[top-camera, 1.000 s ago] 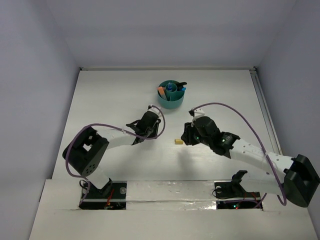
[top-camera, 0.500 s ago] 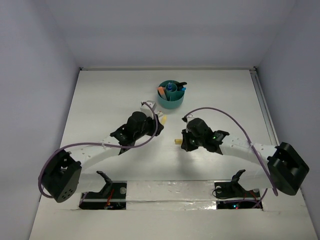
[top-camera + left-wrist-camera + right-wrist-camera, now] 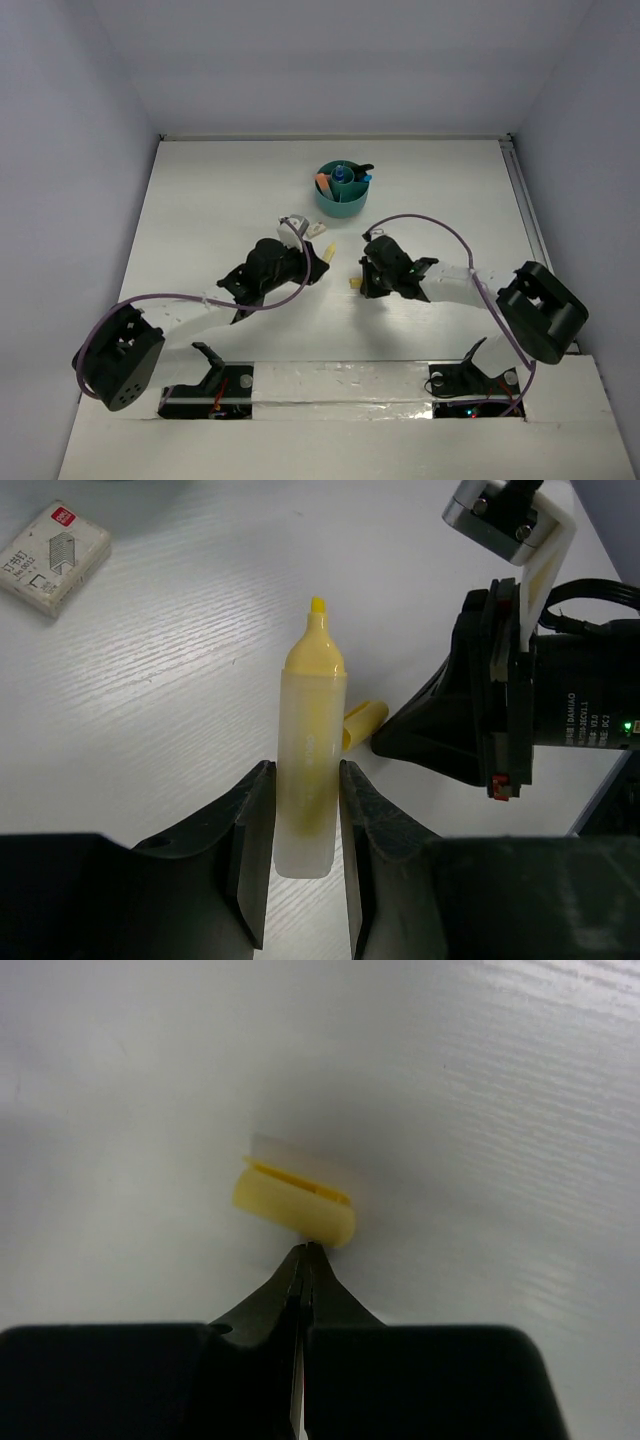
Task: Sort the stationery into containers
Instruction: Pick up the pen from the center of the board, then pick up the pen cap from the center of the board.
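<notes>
As far as my left gripper goes, I find it closed part-way onto a yellow highlighter. One finger presses each side of the lower barrel. The highlighter is uncapped, and its bare nib points away from my wrist over the white table. I cannot tell whether the nib end rests on the surface.

Just right of the barrel, a yellow cap lies on its side on the table. Further off to the left of that view sits a white staple box, flat and well apart from the highlighter.

My right gripper is fully closed, its two fingertips pressed together with nothing visible between them. The tips meet right at the near edge of the yellow cap. Whether they actually touch it, my wrist view does not settle. The cap is not lifted or pinched as far as I can see.

From above, my two grippers face each other near the middle of the table with the cap between them, close against the right one. The teal organizer stands upright towards the far edge, well apart from both grippers. Orange, blue and black pens stand in its cells. The highlighter and its cap are both outside it.
</notes>
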Controlling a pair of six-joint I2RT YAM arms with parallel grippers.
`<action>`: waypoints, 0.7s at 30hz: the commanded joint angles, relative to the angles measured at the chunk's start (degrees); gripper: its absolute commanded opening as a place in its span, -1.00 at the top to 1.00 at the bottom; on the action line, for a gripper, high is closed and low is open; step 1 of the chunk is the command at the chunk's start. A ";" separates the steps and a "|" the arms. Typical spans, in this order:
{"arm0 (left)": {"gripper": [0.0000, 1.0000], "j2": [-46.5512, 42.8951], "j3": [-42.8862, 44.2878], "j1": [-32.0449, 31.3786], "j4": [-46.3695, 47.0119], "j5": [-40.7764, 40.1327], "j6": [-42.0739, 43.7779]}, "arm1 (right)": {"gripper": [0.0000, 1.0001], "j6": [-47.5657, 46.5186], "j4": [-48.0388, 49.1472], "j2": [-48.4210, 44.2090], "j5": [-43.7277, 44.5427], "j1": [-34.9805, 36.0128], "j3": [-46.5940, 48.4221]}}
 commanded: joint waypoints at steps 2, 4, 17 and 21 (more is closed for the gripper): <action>1.00 -1.73 -1.96 -0.21 7.03 2.16 0.13 | 1.00 1.07 3.72 2.98 5.73 -0.37 2.67; 1.00 -1.73 -2.40 -0.21 7.74 2.69 0.57 | 1.00 0.02 5.30 4.56 8.01 -0.37 3.82; 1.00 -12.80 -8.02 -0.21 9.06 -3.28 -0.57 | 0.55 -4.03 -2.51 8.62 12.00 -1.42 15.07; 1.00 -15.96 -8.81 0.32 7.13 -6.62 -1.19 | 0.07 -0.88 -4.01 5.37 7.95 -1.42 14.63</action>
